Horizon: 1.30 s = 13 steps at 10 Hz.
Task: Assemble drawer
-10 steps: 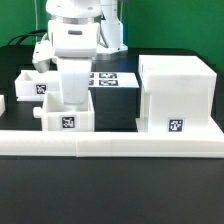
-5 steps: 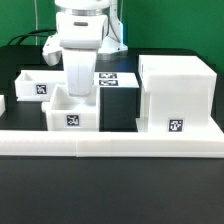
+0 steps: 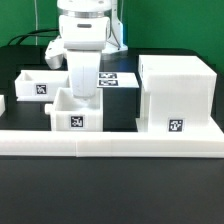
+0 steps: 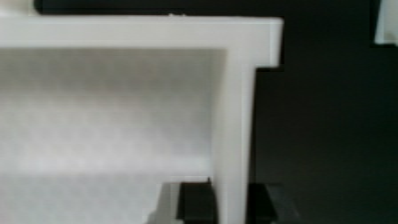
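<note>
A small white open drawer box [image 3: 75,112] with a marker tag on its front stands on the black table near the white rail. My gripper [image 3: 84,92] reaches down into it and is shut on its back wall. In the wrist view the fingertips [image 4: 199,200] clamp the thin white drawer wall [image 4: 237,120] from both sides. A second white drawer box [image 3: 36,83] sits behind at the exterior view's left. The large white drawer cabinet [image 3: 176,93] stands at the exterior view's right.
A long white rail [image 3: 110,142] runs across the middle of the table. The marker board [image 3: 112,80] lies flat behind the held box. A small white part [image 3: 2,103] shows at the exterior view's left edge. A dark gap separates the held box from the cabinet.
The gripper and the held drawer box have shifted toward the exterior view's right, closer to the cabinet. The grip has stayed shut on the wall.
</note>
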Tool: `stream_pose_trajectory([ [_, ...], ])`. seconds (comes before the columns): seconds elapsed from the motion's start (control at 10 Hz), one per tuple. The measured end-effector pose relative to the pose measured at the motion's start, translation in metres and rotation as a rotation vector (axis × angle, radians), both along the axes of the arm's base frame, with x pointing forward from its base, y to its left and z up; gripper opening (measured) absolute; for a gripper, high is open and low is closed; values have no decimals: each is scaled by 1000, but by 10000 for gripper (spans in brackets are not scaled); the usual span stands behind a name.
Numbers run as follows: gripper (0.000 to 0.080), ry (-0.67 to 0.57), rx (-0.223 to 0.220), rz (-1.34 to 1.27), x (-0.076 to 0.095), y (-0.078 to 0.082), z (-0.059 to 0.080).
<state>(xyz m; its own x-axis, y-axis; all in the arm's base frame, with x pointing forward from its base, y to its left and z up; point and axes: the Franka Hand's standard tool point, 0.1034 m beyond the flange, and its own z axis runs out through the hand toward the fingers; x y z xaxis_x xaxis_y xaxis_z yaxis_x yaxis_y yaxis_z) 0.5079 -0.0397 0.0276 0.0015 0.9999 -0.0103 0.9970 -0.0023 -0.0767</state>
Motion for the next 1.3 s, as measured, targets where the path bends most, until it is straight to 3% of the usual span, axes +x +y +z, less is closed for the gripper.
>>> stream_pose_trajectory([
  [0.4, 45, 21, -2, 0, 6, 1, 2],
  [0.6, 401, 21, -2, 0, 5, 1, 2],
  [0.7, 537, 25, 5, 40, 4, -2, 1],
  [0.8, 537, 34, 15, 69, -2, -12, -2],
  [0.9, 626, 46, 19, 65, -7, -17, -8],
  [1.1, 642, 65, 31, 97, -14, -22, -18],
  [1.3, 649, 69, 28, 85, -14, -21, -20],
])
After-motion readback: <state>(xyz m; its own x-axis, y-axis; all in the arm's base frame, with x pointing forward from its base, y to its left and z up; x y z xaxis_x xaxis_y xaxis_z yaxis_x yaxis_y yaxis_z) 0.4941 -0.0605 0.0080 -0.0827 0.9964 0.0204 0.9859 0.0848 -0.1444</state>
